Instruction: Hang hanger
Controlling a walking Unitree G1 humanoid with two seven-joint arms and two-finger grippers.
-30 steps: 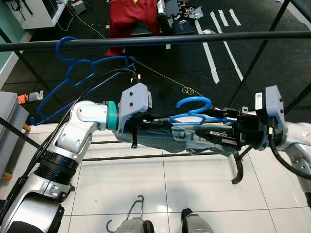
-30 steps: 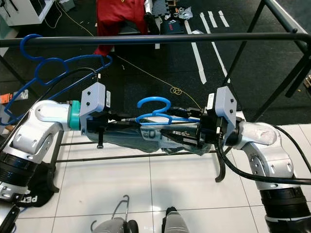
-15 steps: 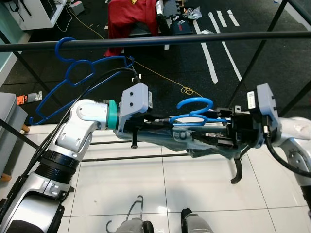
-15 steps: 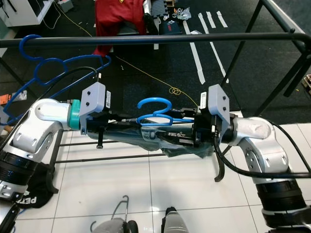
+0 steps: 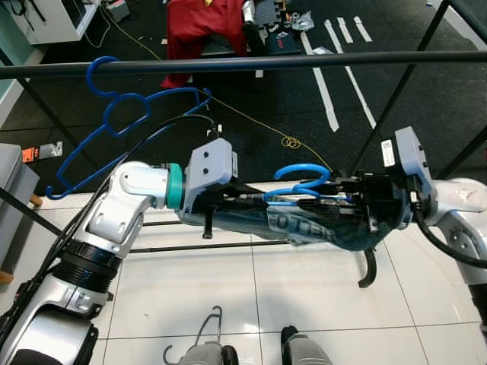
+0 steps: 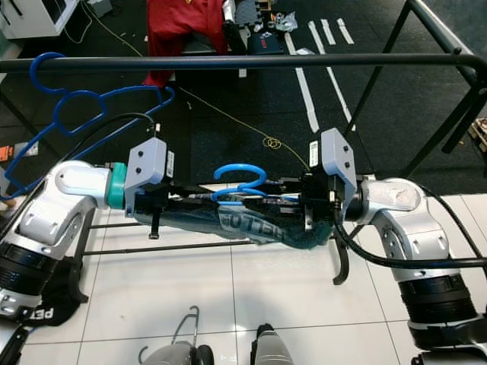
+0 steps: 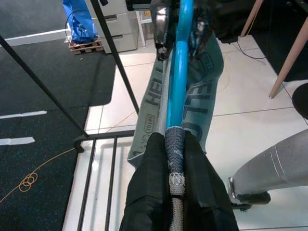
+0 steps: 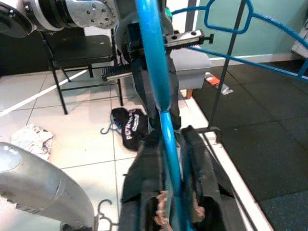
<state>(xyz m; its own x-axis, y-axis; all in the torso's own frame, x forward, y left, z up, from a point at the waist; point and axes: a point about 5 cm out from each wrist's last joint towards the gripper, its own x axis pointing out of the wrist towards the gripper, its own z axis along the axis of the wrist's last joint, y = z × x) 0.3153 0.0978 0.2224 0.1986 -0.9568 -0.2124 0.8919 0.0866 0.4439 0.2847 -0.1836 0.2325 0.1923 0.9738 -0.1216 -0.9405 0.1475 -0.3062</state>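
Left gripper (image 7: 175,159): my left fingers are pinched on the cloth's edge at one end of the blue hanger (image 5: 304,182), holding it out in front of me below the rail (image 5: 251,63). In the left wrist view the two black pads press against the cloth from both sides.

Right gripper (image 8: 168,159): pinched on the opposite end of the same hanger. In the right wrist view I see the blue bar running between the two black fingers, clamped.

Hanger: it lies roughly level between my two grippers, hook pointing up, well under the rail and not touching it.

Cloth (image 5: 304,226): a dark teal piece with pale lettering is draped on the hanger and sags beneath it, stretched from one gripper to the other.

Rail: a black bar crossing the top of my head views, part of a black metal rack whose slanted legs (image 6: 380,72) drop to the floor on my right.

Second hanger (image 5: 114,114): another blue hanger already sits on the rail toward my left, hooked over it and hanging tilted.

Floor: white tiles (image 5: 319,296) under me, a dark mat (image 6: 228,114) beyond the rack with a thin yellow cord (image 5: 291,141) coiled on it.

Background: something red (image 5: 202,19) lies on the far side of the mat.

Near my feet: a grey wire hanger (image 5: 205,334) rests on the tiles.
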